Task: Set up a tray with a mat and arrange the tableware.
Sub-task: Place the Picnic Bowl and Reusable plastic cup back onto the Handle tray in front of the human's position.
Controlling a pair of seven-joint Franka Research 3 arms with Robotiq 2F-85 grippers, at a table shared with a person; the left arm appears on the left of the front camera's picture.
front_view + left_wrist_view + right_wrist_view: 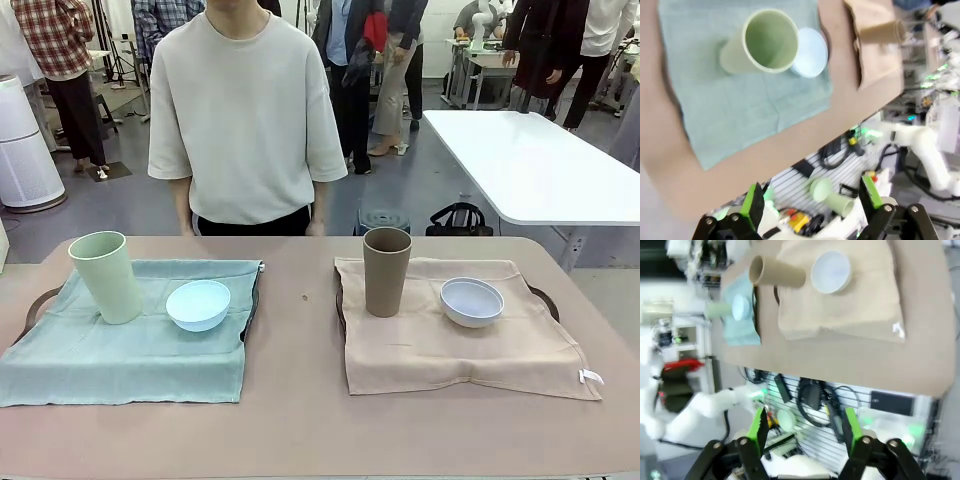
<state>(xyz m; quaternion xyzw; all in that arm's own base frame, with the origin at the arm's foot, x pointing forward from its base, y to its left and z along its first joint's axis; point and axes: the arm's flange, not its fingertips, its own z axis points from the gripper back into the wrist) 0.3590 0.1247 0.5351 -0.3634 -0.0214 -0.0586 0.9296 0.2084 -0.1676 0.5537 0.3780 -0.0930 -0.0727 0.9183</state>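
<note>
On the left, a green mat (120, 345) covers a tray whose dark handle (35, 305) peeks out. On this mat stand a pale green cup (105, 275) and a light blue bowl (198, 304). On the right, a beige mat (450, 335) drapes a second tray (545, 298) and carries a brown cup (386, 270) and a bluish-white bowl (471, 301). My left gripper (811, 200) hangs open high off the table's near edge, with the green cup and bowl ahead. My right gripper (805, 430) is open too, high off the near edge, with the brown cup (776, 271) and bowl (831, 272) far ahead.
A person in a pale shirt (245, 120) stands at the far edge of the brown table (300, 400). A bare strip of tabletop runs between the two mats. A white table (540, 165) stands behind at the right. Cables and equipment lie below the near edge.
</note>
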